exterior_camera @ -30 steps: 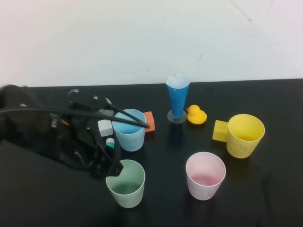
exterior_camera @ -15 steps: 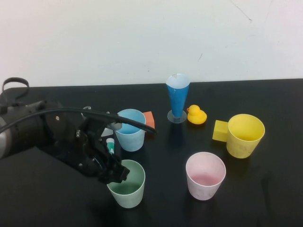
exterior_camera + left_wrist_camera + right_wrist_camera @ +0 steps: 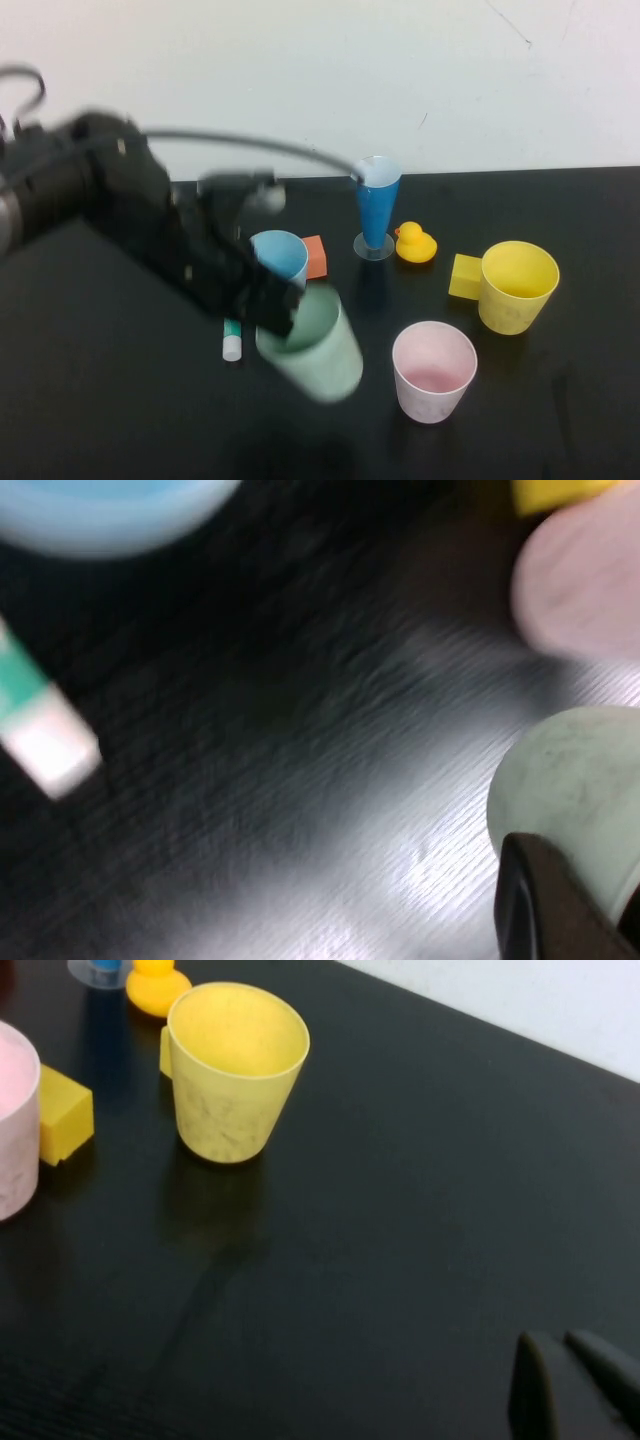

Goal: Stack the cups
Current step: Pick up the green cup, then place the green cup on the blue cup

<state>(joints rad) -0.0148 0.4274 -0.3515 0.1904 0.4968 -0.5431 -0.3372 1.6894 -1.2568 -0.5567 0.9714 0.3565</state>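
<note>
Four cups in play: the green cup is tilted and off the table, apparently pinched at its rim by the left gripper, though blur hides the fingers. Just behind it stands the light blue cup; the pink cup sits to its right, the yellow cup farther right. The right gripper hangs high over bare table near the yellow cup, fingers together, empty.

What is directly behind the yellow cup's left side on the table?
A yellow block sits against the yellow cup. Left gripper holds the green cup; right gripper is parked.
</note>
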